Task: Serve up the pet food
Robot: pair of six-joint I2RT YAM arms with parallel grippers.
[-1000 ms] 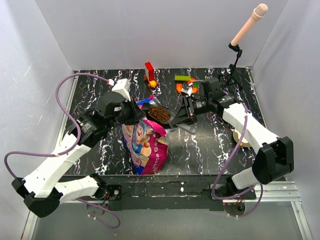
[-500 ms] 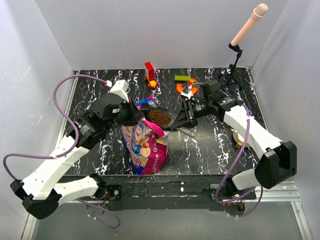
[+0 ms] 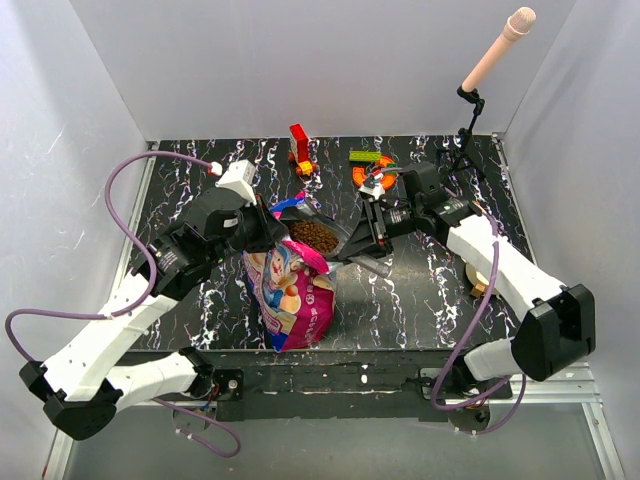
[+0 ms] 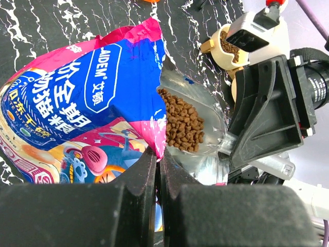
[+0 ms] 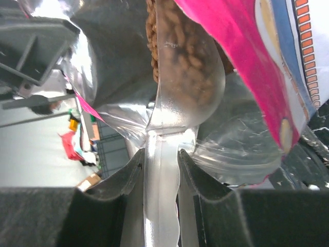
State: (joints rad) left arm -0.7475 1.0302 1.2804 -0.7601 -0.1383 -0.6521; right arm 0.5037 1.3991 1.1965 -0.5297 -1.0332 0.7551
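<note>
1 bag [image 3: 290, 298], long axis running up-frame from bottom centre, mouth pointing upper right. Left hand [image 3: 268, 228] pinched tight on its rim, right hand [image 3: 362, 240] gripping 1 clear scoop [image 5: 180, 98] full of kibble [image 3: 318, 234].

Bright, even overhead light; glare on the bag's foil lining [image 4: 200, 154]; blurred foreground gripper fingers [image 5: 128, 180].

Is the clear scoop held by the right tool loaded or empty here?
Loaded. The scoop bowl holds a heap of brown kibble at the mouth of the bag; the right tool grips its handle.
</note>
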